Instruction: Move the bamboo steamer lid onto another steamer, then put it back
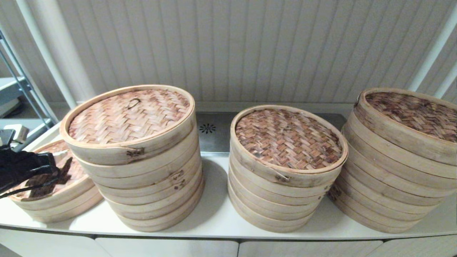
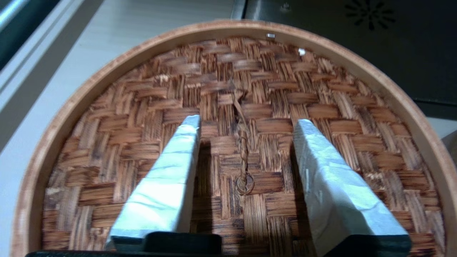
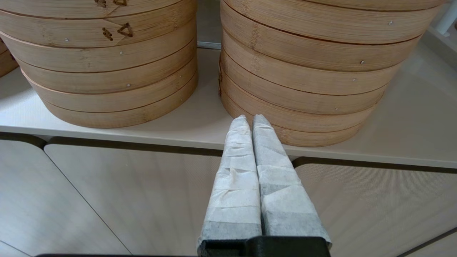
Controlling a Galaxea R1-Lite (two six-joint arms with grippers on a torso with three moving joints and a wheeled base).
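The far-left, lowest steamer stack carries a woven bamboo lid (image 1: 75, 170) with a pale rim (image 2: 107, 73). My left gripper (image 1: 59, 171) hangs just above this lid and is open. In the left wrist view the left gripper (image 2: 247, 121) has its white-wrapped fingers (image 2: 167, 178) standing either side of the lid's twisted cord handle (image 2: 244, 153), not touching it. My right gripper (image 3: 251, 119) is shut on nothing, low in front of the counter's edge near the base of a steamer stack (image 3: 303, 82). It does not show in the head view.
Three taller lidded stacks stand on the white counter (image 1: 217, 217): a left one (image 1: 128, 116), a middle one (image 1: 287, 139) and a right one (image 1: 410, 110). A steel panel with a vent (image 1: 207, 128) lies behind them. A metal rack (image 1: 14, 85) stands far left.
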